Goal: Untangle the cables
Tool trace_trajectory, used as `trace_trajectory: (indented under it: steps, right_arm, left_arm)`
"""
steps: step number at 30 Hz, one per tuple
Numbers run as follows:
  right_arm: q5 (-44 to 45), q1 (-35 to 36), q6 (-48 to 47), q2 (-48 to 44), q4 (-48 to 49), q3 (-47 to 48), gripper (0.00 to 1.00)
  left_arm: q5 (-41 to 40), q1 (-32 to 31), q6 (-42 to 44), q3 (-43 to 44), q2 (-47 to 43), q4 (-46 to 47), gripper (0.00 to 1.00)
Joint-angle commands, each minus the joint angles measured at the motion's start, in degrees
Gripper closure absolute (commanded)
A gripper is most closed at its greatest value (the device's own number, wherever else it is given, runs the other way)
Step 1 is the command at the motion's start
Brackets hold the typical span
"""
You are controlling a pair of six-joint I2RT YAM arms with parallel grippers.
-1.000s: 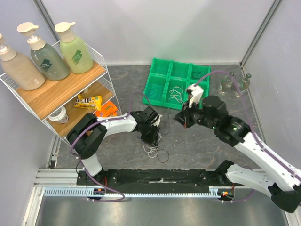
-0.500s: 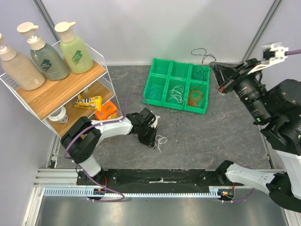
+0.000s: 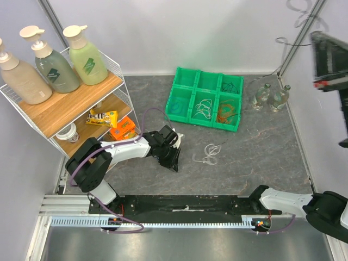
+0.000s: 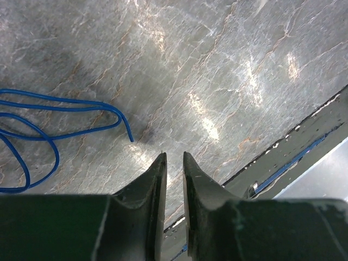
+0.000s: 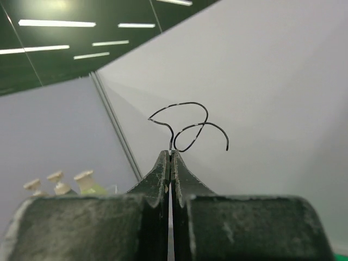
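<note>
While the right pincer (image 5: pixel 170 153) stands raised high off the table with its jaws pressed flat together, a thin black cable (image 5: pixel 187 103) is nipped between their tips. It curls in two loose arcs just above them, free in the air.

Down at the tabletop (image 4: pixel 234 65), the left pincer (image 4: pixel 173 156) is low over the grey marbled surface. Its jaws are a narrow slit apart with nothing between them. A blue cable (image 4: pixel 120 117) lies in flat loops ahead and to the left of those tips, its loose end near them but not touching.

Seen from overhead, a loose white cable (image 3: pixel 209 153) lies coiled on the table to the right of the left pincer, apart from it. Farther beyond that pincer and to its right sits the green tray (image 3: pixel 173 92). The tray holds a second white cable (image 3: pixel 204 109) in its middle near compartment and an orange-red cable (image 3: pixel 227 113) in the near compartment to the right of that. A dark cable (image 3: pixel 231 86) lies in the far right compartment.
</note>
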Motion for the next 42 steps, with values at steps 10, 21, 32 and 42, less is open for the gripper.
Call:
trace_trajectory:
  steps: [10, 21, 32, 42]
  right_arm:
    - [-4.5, 0.1, 8.3, -4.0, 5.4, -23.3, 1.0]
    - [-8.9, 0.1, 12.8, -3.4, 2.5, -28.5, 1.0]
    - [-10.4, 0.1, 18.3, -3.8, 7.1, -31.5, 1.0]
    - [-5.7, 0.1, 18.3, -5.2, 1.8, -34.1, 0.97]
  left_arm:
    - [7.4, 0.2, 3.2, 4.2, -12.3, 3.6, 0.55]
    - [10.7, 0.1, 4.9, 20.7, -19.8, 8.5, 0.07]
    - [14.2, 0.1, -4.0, 28.5, -13.0, 27.8, 0.04]
    - [10.1, 0.2, -0.4, 36.0, -9.8, 19.1, 0.98]
